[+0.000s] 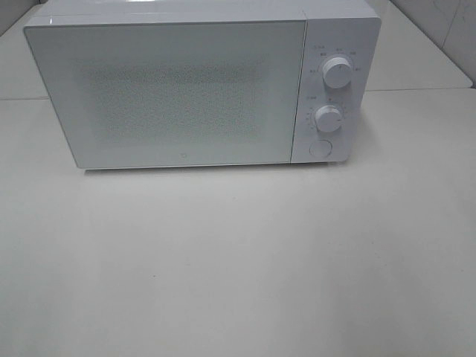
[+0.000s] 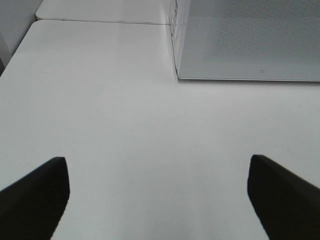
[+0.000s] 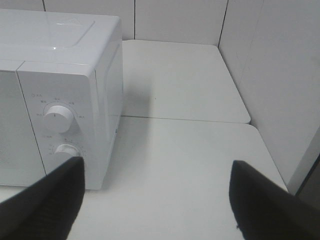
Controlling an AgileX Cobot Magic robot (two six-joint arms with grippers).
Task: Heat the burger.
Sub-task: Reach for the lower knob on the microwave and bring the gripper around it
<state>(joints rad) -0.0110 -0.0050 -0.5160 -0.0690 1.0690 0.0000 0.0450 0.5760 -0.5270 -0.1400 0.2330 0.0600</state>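
The burger is out of view in every frame. A white microwave (image 1: 186,85) stands at the back of the white table with its door shut; it also shows in the left wrist view (image 2: 250,40) and the right wrist view (image 3: 55,90). Its panel has two round knobs (image 1: 337,73) (image 1: 328,117) and a round button (image 1: 320,148). My left gripper (image 2: 159,197) is open and empty over the bare table, left of the microwave's front. My right gripper (image 3: 156,197) is open and empty, to the right of the microwave. Neither gripper shows in the exterior view.
The white table (image 1: 238,260) stretches in front of the microwave. A tiled wall (image 3: 280,75) stands close on the right side, and a table seam (image 3: 185,121) runs behind the microwave's right side.
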